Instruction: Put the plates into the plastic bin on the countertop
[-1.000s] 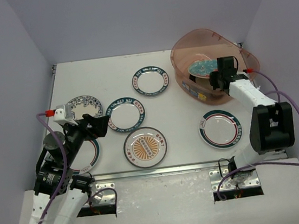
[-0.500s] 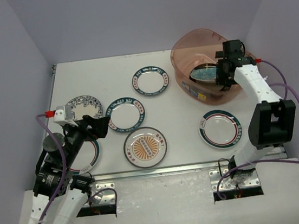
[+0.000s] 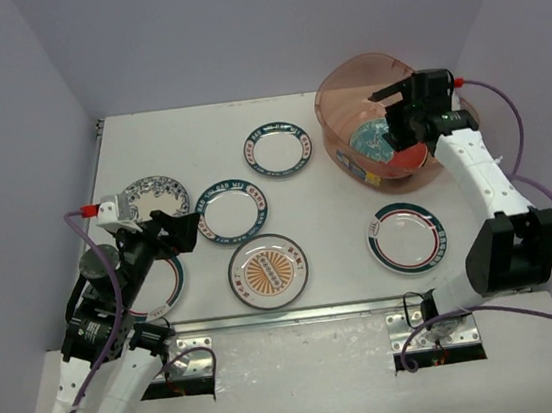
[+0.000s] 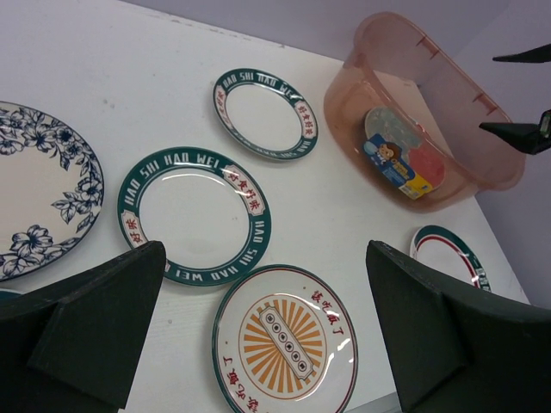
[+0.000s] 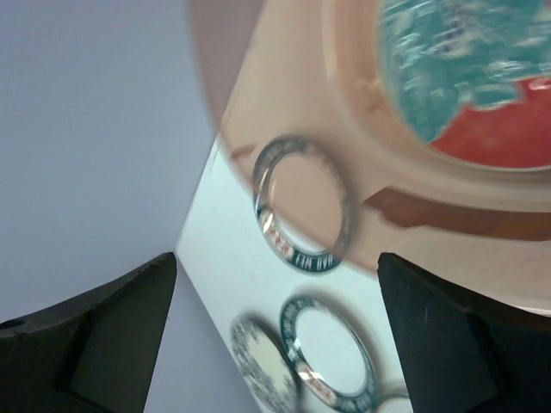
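Observation:
The plastic bin stands at the back right of the countertop. A red-teal floral plate lies inside it. My right gripper hovers open over the bin, holding nothing; its wrist view shows that plate below and blurred. My left gripper is open and empty at the near left, above the table. Between its fingers I see the orange-centred plate. Two teal-lettered plates, a blue floral plate and a striped plate lie on the table.
Another striped plate lies partly under my left arm. Lavender walls close in the left, back and right. A metal rail runs along the near edge. The bin's sticker faces the left arm.
My right gripper opened and let the red-teal plate drop; the plate now lies flat in the bin. The right gripper rose and swung back. The left arm held still.

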Action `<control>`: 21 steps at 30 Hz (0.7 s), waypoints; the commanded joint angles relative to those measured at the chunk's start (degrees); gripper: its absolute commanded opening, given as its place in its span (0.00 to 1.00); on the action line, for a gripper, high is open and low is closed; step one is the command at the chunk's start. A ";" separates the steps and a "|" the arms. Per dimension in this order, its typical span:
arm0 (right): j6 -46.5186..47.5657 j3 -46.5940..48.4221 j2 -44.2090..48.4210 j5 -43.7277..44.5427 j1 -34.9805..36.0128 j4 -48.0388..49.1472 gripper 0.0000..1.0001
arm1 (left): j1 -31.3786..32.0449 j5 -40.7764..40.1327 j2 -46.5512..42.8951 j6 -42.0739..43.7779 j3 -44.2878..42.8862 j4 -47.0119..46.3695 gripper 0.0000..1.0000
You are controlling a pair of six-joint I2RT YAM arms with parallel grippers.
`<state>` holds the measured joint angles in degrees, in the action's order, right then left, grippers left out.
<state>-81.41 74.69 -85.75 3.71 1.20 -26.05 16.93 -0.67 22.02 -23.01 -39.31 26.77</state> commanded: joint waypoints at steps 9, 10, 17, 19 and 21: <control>52.14 -7.51 9.31 -20.28 29.77 0.47 0.99 | 0.71 -10.29 0.65 -1.06 -3.68 2.47 1.00; 52.11 -11.76 9.79 -22.31 30.37 2.28 0.99 | 0.74 -10.37 0.85 -0.99 -3.76 2.44 1.00; 50.20 -28.16 7.43 -23.31 35.77 12.16 0.99 | 0.65 -9.75 2.88 -1.73 -1.94 1.02 1.00; 49.18 -30.55 6.82 -22.78 35.80 15.49 0.99 | 0.65 -9.84 3.73 -2.44 -1.71 1.24 1.00; 48.32 -32.14 5.95 -19.54 35.80 16.12 0.99 | 0.65 -11.76 4.67 -3.95 -1.79 1.67 1.00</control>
<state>-32.96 43.26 -80.56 -18.55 36.94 -18.54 16.97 -10.33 24.94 -24.67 -40.85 29.90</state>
